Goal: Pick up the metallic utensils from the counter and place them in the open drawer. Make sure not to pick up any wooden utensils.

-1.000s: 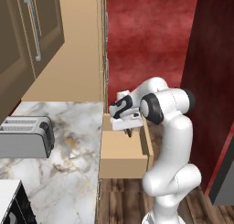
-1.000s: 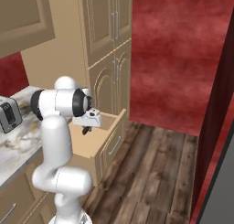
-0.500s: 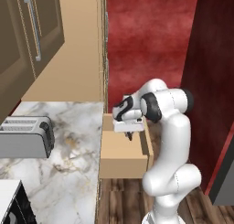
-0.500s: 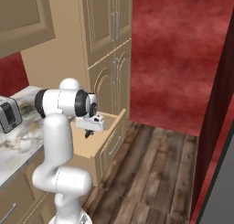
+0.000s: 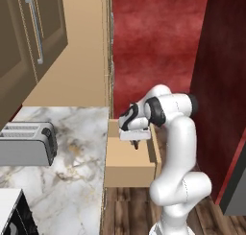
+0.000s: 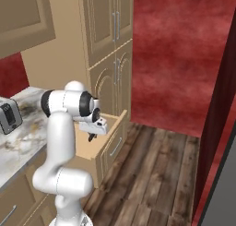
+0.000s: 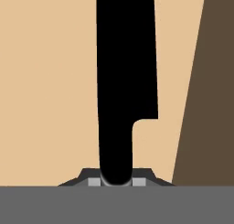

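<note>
A black knife (image 7: 125, 81), one of the metallic utensils, points away from the hand, and my gripper (image 7: 116, 179) is shut on its handle end. Behind it lies the tan floor of the open drawer (image 7: 45, 81), with a darker drawer wall to the right. In the left base view the gripper (image 5: 136, 142) hangs low over the open drawer (image 5: 129, 168), which sticks out beside the end of the marble counter (image 5: 72, 157). From the right base view the gripper (image 6: 92, 136) sits just above the open drawer (image 6: 110, 144), with the dark knife under the hand.
A silver toaster (image 5: 26, 144) stands on the counter at the left. Tall tan cabinets (image 6: 108, 45) rise behind the drawer. Wooden floor (image 6: 156, 174) and a red wall lie to the right. The white arm (image 5: 175, 147) arches over the drawer's right side.
The hand has sunk a little lower toward the drawer, still holding the knife. The base and the views have not shifted.
</note>
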Tool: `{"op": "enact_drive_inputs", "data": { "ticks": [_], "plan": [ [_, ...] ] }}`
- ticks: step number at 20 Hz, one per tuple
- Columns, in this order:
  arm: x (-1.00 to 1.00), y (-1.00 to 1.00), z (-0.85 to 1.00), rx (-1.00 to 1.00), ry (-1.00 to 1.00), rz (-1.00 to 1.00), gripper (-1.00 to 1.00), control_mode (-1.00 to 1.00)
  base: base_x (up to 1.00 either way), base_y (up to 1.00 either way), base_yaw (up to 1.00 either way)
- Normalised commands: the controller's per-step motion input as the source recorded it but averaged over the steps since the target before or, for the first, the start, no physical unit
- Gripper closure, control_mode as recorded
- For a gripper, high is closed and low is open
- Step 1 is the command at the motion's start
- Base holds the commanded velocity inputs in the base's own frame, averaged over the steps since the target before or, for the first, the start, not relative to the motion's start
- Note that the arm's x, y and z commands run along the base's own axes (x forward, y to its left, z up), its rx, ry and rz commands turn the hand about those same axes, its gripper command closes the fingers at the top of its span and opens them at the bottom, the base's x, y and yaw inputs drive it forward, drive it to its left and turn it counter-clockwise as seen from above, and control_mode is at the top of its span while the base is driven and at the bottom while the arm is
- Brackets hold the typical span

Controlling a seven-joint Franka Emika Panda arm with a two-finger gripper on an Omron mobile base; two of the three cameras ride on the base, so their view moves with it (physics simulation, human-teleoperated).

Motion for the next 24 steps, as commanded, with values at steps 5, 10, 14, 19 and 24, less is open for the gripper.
{"op": "enact_drive_inputs", "data": {
  "ticks": [5, 10, 14, 19, 24],
  "plan": [
    [0.5, 0.0, -0.27, 0.0, 0.0, -0.04, 1.0, -1.0, 0.0, 0.0, 0.0],
    [0.35, 0.0, -0.46, 0.0, 0.0, -0.04, 1.0, -1.0, 0.0, 0.0, 0.0],
    [0.06, 0.0, -0.44, 0.0, 0.0, -0.04, 1.0, -1.0, 0.0, 0.0, 0.0],
    [0.09, 0.0, -0.5, 0.0, 0.0, -0.05, 1.0, -1.0, 0.0, 0.0, 0.0],
    [0.0, 0.0, -0.43, 0.0, 0.02, -0.04, 1.0, -1.0, 0.0, 0.0, 0.0]
  ]
}}
